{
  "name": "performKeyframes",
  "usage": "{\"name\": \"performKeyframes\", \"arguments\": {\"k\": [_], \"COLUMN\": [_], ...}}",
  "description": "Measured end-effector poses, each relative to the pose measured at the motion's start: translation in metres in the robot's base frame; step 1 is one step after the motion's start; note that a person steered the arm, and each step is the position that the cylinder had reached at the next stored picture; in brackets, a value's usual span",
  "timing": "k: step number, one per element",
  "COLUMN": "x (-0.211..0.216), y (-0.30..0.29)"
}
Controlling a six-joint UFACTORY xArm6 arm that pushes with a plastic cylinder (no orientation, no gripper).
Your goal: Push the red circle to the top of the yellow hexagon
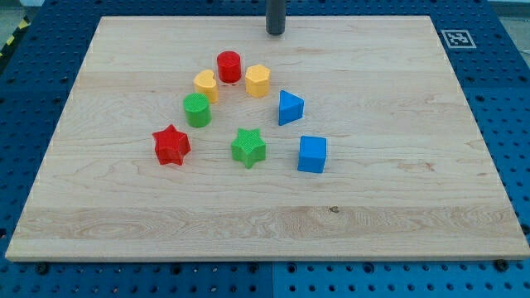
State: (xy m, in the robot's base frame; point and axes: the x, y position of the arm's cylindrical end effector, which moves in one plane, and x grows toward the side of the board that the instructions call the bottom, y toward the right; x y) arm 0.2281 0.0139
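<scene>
The red circle (229,66) stands on the wooden board, touching or nearly touching the yellow hexagon (257,80), which lies just to its lower right. My tip (276,32) is near the board's top edge, above and to the right of the red circle and above the yellow hexagon, apart from both.
A second yellow block (205,85) sits left of the red circle, with a green cylinder (197,110) below it. A red star (171,146), a green star (248,147), a blue triangle (290,108) and a blue cube (312,154) lie lower down. The board (397,207) rests on a blue pegboard.
</scene>
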Motion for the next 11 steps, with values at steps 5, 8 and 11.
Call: {"name": "performKeyframes", "arguments": {"k": [5,8,11], "x": [0.105,0.048,0.104], "y": [0.001,-0.017,-0.168]}}
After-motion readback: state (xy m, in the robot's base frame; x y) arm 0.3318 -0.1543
